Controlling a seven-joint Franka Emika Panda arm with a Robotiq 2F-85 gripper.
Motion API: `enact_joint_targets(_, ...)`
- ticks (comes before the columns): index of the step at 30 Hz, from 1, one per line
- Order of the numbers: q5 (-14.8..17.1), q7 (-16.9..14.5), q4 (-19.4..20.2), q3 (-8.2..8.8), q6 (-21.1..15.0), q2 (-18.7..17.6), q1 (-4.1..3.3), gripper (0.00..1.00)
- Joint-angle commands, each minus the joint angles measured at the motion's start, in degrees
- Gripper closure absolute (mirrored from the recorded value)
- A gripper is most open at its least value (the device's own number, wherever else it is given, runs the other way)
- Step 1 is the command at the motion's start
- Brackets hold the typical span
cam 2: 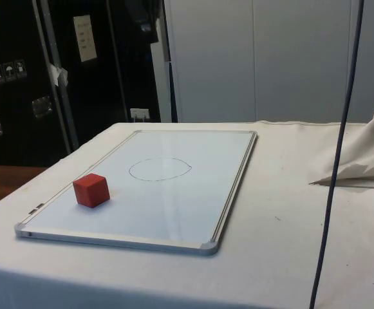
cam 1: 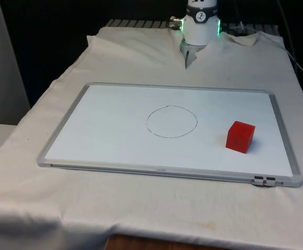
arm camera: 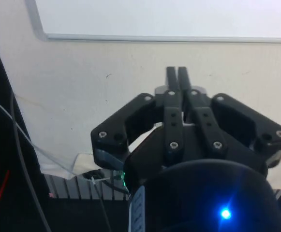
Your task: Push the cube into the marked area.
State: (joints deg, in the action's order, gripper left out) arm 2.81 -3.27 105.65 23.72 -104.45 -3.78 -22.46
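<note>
Cube (cam 1: 240, 136), red, sits on the whiteboard (cam 1: 114, 151) well to the front view's right of the drawn circle (cam 1: 171, 121), one corner turned toward the board's near edge; gripper (arm camera: 177, 77) pinched closed, holding nothing, over cloth beyond the board's far edge.

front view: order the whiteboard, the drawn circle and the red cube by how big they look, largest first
1. whiteboard, by far the largest, taking up most of the cloth's middle.
2. drawn circle, clearly wider than the cube.
3. red cube, smallest, resting on the board toward the front view's right, outside the circle.
</note>
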Motion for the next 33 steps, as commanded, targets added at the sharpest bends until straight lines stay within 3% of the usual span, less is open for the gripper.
enact_joint_targets(1,-0.06,0.74,-0.06,-0.40,-0.34,-0.06,-0.40,0.96)
enact_joint_targets(4,-0.11,1.83,-0.06,-1.66,-0.86,-0.06,-0.46,1.00)
enact_joint_targets(6,0.06,1.66,0.00,-2.12,-0.57,0.00,-0.06,1.00)
enact_joint_targets(10,-0.06,3.84,-0.11,-4.01,-2.23,-0.23,-0.34,1.00)
enact_joint_targets(14,0.06,4.41,0.00,-5.27,-2.69,-0.17,-0.06,1.00)
enact_joint_targets(19,0.00,6.70,-0.40,-7.33,-4.64,-0.92,-0.34,1.00)
enact_joint_targets(21,0.06,6.59,-0.17,-7.79,-4.87,-0.74,-0.06,1.00)
enact_joint_targets(33,0.06,10.43,-1.09,-11.92,-9.34,-3.84,-0.23,1.00)
